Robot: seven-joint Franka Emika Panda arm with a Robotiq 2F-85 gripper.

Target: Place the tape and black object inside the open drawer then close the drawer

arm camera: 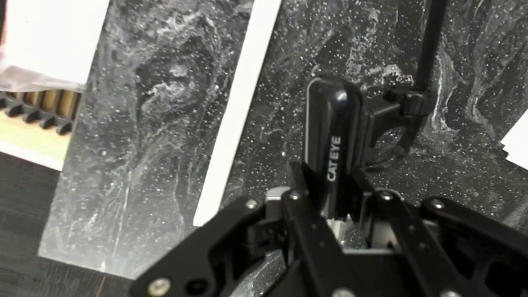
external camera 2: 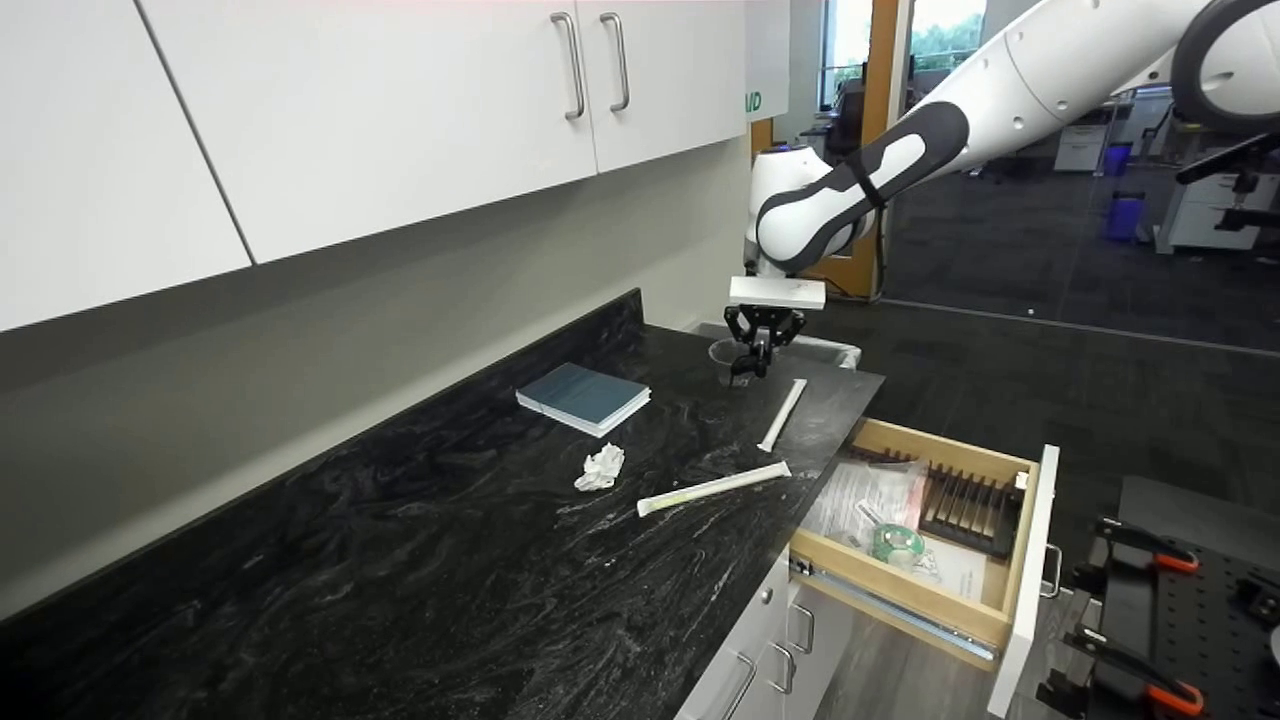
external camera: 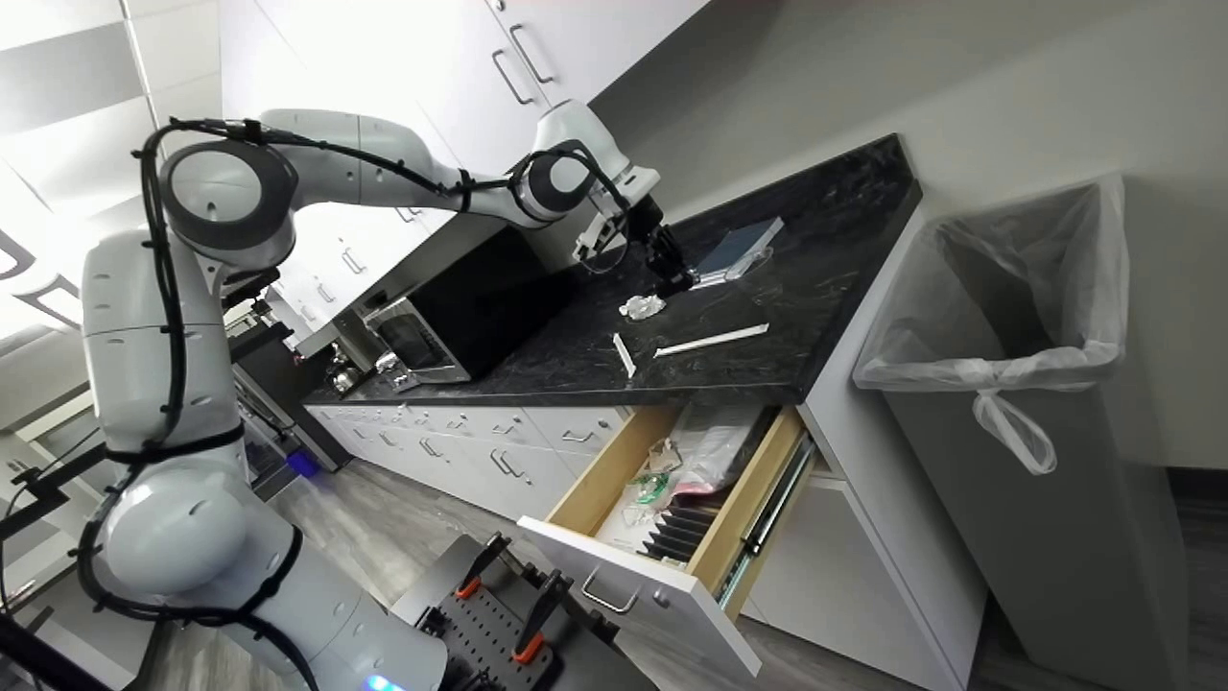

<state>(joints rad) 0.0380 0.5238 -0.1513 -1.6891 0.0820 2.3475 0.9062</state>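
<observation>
By the gripper, the black object is clasped across its narrow body over the countertop, likely for a firm hold. What seems, from afar, to be the tape is already laid inside the drawer, pulled out to receive both.

The arm stretches out — wrist angled, jaws pointing down and clamped.

Glossy plastic black object, smooth wooden sides on the drawer.
</observation>
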